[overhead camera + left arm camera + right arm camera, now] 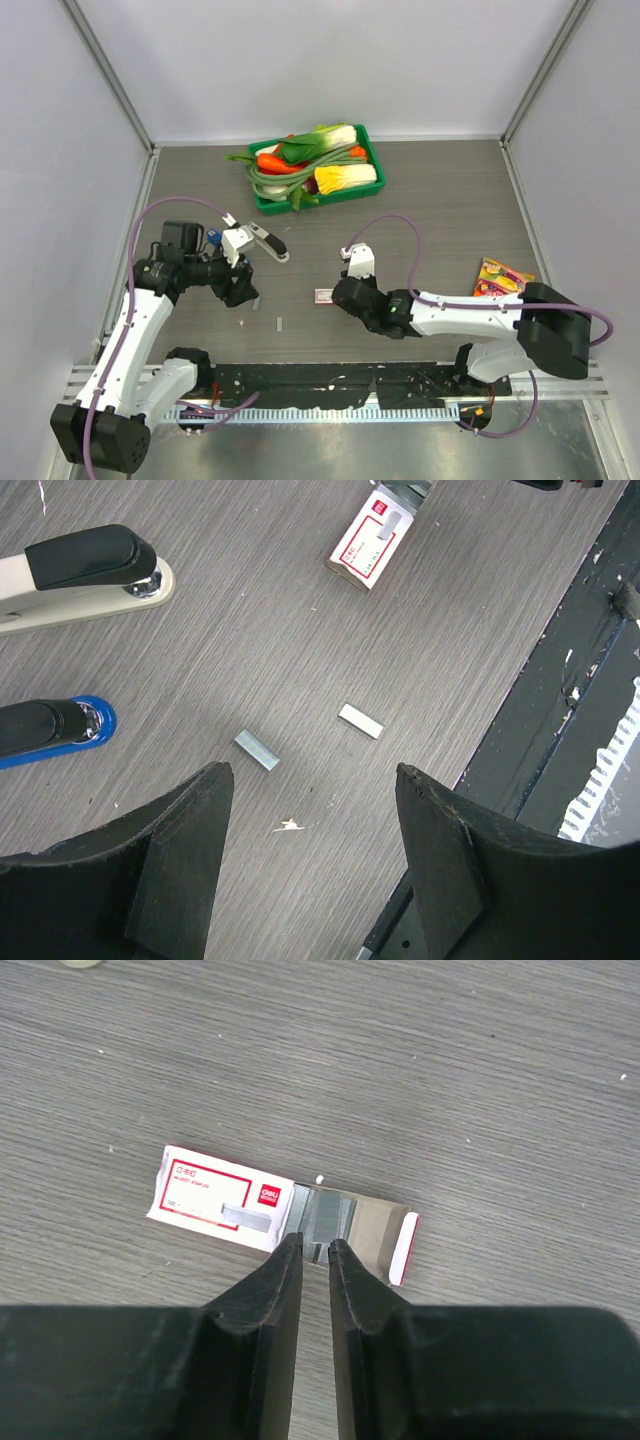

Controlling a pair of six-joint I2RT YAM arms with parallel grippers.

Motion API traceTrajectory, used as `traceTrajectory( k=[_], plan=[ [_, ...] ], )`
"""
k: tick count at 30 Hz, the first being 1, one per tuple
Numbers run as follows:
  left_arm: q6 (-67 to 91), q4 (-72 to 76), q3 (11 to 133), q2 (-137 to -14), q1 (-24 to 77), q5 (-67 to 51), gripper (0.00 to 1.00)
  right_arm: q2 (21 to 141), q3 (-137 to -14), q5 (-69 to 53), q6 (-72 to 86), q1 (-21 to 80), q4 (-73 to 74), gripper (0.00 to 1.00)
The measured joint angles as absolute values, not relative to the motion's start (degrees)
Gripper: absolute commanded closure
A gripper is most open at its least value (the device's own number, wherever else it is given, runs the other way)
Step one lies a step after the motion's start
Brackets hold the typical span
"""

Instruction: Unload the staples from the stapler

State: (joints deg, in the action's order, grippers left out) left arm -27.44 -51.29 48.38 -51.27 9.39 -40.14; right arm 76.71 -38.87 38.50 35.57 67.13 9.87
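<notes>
The black left fingers [180,870] stand wide apart and hold nothing. Their arm is bent low, tilting them down over the grey wood-grain desk [300,630]. Two short silvery-grey staple strips [257,750] lie loose just ahead of the gap between them. The cream-and-black stapler [80,575] and a black-and-blue stapler [50,730] sit beyond the left tip. Farther on lies the red-and-white cardboard staple box [215,1200] with its tray pulled out. The right arm stretches low across the desk and points the black right fingers [270,1300] down at the box. They are narrow, tips either side of a grey strip of staples [322,1212] at the tray's edge; whether they grip it I cannot tell. The step seems to be handling that strip. The tips should meet it squarely, stay low and close gently, so it neither snaps nor drags the light box.
</notes>
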Motion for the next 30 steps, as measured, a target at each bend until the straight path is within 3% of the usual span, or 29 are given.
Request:
traceTrajectory(
  k=[30],
  plan=[
    [-27.4,-51.3,48.4,-51.7,9.4,-40.1,0.31,81.9,-37.3,35.2,34.6,65.1,6.3,0.89]
  ],
)
